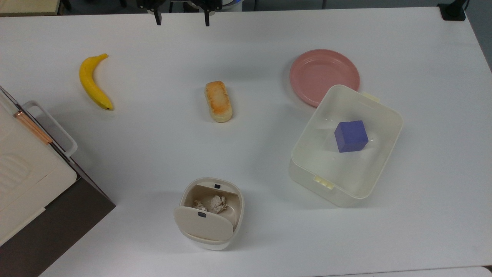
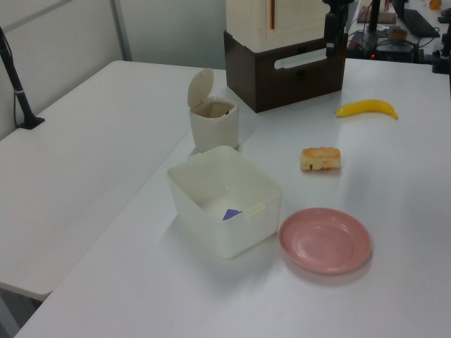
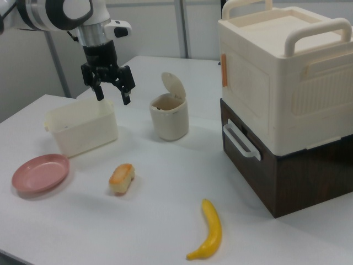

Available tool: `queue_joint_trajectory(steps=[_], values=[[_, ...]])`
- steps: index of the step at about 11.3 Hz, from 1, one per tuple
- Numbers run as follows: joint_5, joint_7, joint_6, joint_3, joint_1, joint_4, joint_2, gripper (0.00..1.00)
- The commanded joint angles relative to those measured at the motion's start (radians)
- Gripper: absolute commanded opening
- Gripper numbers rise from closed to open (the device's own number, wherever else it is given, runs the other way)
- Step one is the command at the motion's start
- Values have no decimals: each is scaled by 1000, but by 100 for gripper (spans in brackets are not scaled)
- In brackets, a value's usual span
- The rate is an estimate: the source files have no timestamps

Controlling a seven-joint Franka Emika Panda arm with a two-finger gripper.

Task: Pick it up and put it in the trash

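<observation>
Two wads lie inside the bin (image 1: 210, 215), whose flap is up; the tiny wad (image 1: 199, 205) sits on the top view's left of the bigger wad (image 1: 217, 203). Your claw (image 3: 112, 95) hangs released and empty above the tabletop (image 1: 246, 161), well apart from the bin, with the tub (image 3: 83, 131) behind it in the right view.

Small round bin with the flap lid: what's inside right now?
In the top view the bin stands open and holds two off-white paper wads: a tiny one and a bigger one. Its raised lid covers the near part of the inside, so anything there is hidden.
</observation>
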Motion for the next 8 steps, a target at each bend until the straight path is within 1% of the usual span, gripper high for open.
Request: queue_joint_trajectory(steps=[1, 3, 8], values=[[24, 5, 31, -7, 6, -40, -36, 100], [41, 1, 31, -8, 5, -41, -34, 100], [42, -9, 31, -8, 5, -41, -34, 100]])
